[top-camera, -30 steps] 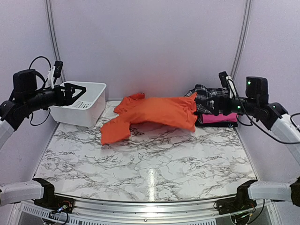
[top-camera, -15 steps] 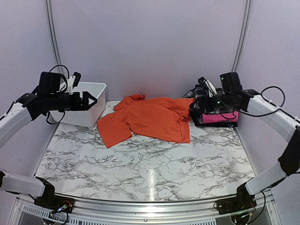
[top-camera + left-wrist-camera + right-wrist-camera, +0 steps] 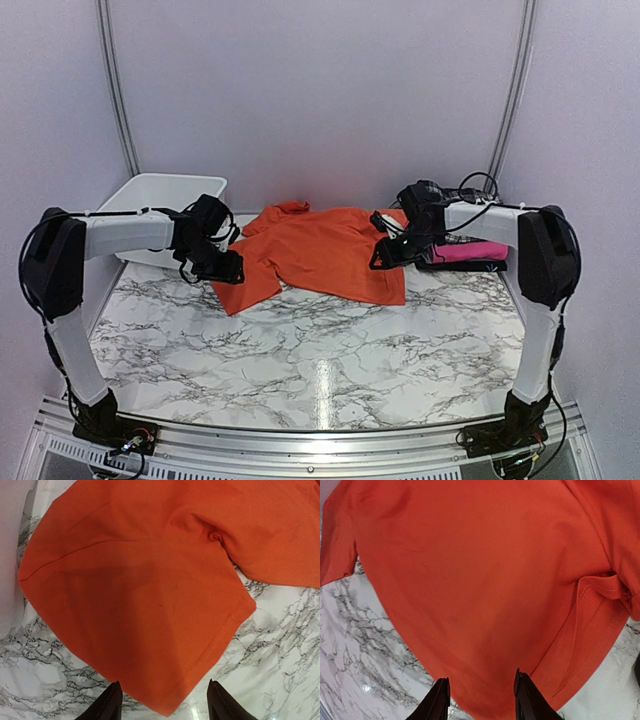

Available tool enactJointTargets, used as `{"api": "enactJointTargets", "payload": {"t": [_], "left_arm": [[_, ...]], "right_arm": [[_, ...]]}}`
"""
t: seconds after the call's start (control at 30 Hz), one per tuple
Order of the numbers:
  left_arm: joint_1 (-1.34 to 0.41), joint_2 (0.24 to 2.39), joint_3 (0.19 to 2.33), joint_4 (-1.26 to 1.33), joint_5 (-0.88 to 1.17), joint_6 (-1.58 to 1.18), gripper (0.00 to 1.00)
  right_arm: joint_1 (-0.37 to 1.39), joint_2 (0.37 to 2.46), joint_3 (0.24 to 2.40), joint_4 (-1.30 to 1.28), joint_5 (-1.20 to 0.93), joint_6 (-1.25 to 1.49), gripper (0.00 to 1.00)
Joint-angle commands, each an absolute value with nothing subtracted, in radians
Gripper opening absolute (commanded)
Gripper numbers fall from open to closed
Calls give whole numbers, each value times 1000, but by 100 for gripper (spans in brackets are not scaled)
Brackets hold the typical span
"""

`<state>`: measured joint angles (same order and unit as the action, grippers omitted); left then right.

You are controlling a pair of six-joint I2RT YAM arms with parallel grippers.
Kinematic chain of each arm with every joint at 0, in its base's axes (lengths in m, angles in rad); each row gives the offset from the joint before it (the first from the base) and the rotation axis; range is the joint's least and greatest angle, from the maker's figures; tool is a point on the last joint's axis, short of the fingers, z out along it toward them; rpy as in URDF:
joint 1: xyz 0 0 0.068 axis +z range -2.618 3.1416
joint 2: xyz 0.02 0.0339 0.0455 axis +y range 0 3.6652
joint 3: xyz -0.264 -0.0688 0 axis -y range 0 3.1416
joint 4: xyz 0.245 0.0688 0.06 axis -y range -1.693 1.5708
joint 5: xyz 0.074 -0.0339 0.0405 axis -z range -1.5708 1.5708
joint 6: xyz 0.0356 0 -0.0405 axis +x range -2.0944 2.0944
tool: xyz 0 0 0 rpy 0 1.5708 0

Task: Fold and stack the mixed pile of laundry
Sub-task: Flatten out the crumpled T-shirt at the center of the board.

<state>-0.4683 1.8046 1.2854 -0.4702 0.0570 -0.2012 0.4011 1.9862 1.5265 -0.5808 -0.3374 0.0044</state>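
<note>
Note left pincer [image 3: 163, 692] part-open astride orange t-shirt [image 3: 320, 250] sleeve hem, right pincer [image 3: 481, 682] part-open over body hem, nothing gripped; pinch edges squarely, then lift evenly off surface [image 3: 330, 340]

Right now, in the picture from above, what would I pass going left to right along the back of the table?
white bin → orange t-shirt → folded pink garment
</note>
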Motion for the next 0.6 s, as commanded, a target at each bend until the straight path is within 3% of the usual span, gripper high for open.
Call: {"api": "enactJointTargets", "payload": {"t": [0.0, 0.17, 0.37, 0.57], "left_arm": [[-469, 1916, 1375, -487, 5, -200, 56], [-478, 1975, 1340, -519, -42, -193, 42], [-546, 1880, 1134, -559, -40, -261, 24], [-619, 1653, 813, -574, 79, -463, 21]], "right_arm": [[402, 2099, 1614, -623, -256, 2, 38], [403, 2147, 1574, -639, -223, 2, 32], [404, 2056, 1400, -626, -268, 12, 28], [406, 1878, 1137, -631, -348, 78, 26]]}}
